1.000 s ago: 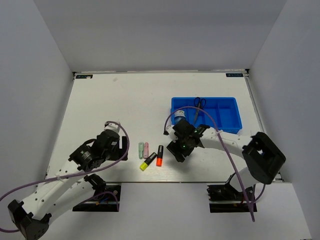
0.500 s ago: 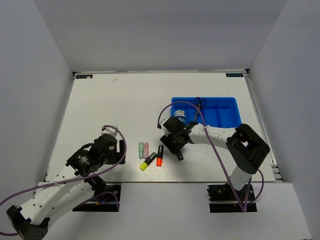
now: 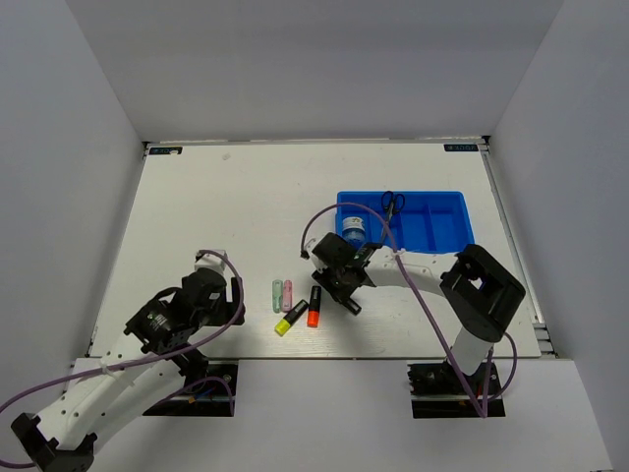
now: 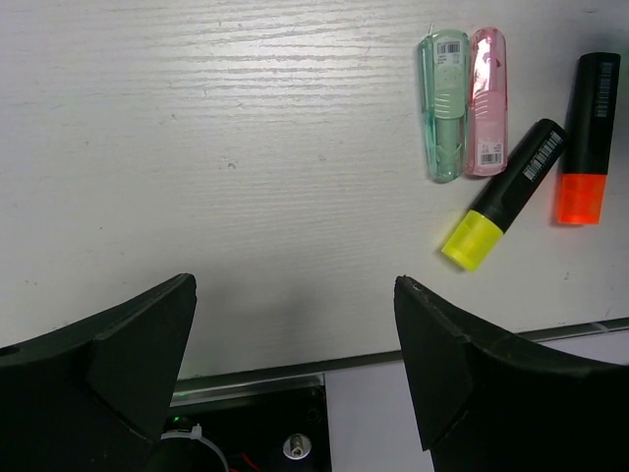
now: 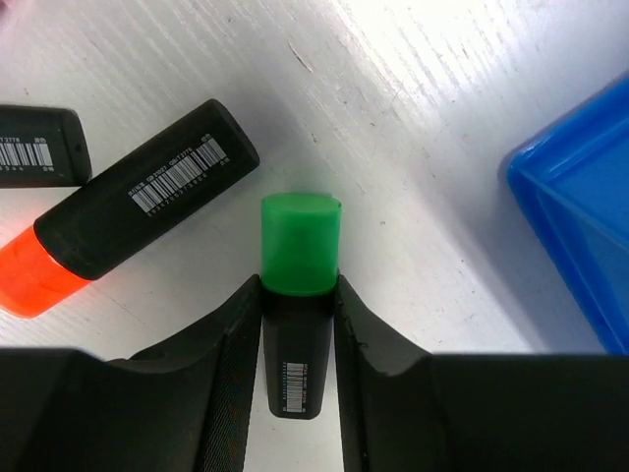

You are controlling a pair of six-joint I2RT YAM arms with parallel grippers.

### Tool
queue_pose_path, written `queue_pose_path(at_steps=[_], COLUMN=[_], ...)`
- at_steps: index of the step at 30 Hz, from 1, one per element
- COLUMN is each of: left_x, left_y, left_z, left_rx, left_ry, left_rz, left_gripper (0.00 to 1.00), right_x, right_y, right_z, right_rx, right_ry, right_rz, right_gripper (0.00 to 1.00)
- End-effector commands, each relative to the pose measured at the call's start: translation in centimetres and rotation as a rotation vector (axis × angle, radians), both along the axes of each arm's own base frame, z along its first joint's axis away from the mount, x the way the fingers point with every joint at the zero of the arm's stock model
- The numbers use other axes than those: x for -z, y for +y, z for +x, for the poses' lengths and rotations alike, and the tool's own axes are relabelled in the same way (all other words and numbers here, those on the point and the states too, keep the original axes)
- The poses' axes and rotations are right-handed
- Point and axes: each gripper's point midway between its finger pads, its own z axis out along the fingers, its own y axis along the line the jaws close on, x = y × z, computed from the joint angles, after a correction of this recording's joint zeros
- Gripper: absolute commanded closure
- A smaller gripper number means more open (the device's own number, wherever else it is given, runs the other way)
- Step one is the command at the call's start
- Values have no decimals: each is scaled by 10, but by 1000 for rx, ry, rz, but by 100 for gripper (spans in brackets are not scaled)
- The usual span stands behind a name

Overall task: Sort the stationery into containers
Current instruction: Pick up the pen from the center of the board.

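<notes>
Left hand [image 4: 293, 295] spread wide, holding nothing, above counter [image 4: 197, 118] near front edge. Yellow highlighter [image 4: 501, 197], orange highlighter [image 4: 588, 138], pale green and pink translucent stationery pieces lie grouped on counter. Right hand [image 5: 298, 305] pinches green highlighter [image 5: 300, 246] by black body, beside orange highlighter. Beyond, blue tray [image 3: 447, 221] holds scissors [image 3: 391, 204] and blue-and-white jar [image 3: 353, 227].
</notes>
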Motion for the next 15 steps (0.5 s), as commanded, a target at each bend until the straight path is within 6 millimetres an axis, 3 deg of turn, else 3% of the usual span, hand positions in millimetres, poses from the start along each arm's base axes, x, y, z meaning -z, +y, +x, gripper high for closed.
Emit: queue_pose_path(at_steps=[1,3,4,5,9,10,14,15], left_x=[5,5,5,4,3,2,-3,-6], left_y=[-1,-6,-7,-9,-20,-30,-58,-65], left_z=[-3,-3,-3,-2,0,1,6,7], left_rx=[0,12,19,22,52,79,155,178], left_ry=[16,19,22,20,30,42,60,57], left_rz=[-13,-28,-35,-43,-73,-98,-170,-183], left_gripper=[8,8,8,8,9,11,19,24], right_x=[29,14,-3,-3,-56,-60,-109,-129], right_y=[-31,-25,-20,-19,-10,-11,-8,-11], right_z=[-29,-30,-28,-29,-16,-16,8,19], right_rx=[-71,-130,-157,-161,-230,-234,-202,-166], right_ry=[113,107,77,78,-54,-59,-218,-297], right_rz=[-148,-106,-55,-53,53,58,122,145], right_gripper=[90,94,98,100,100,100,100,100])
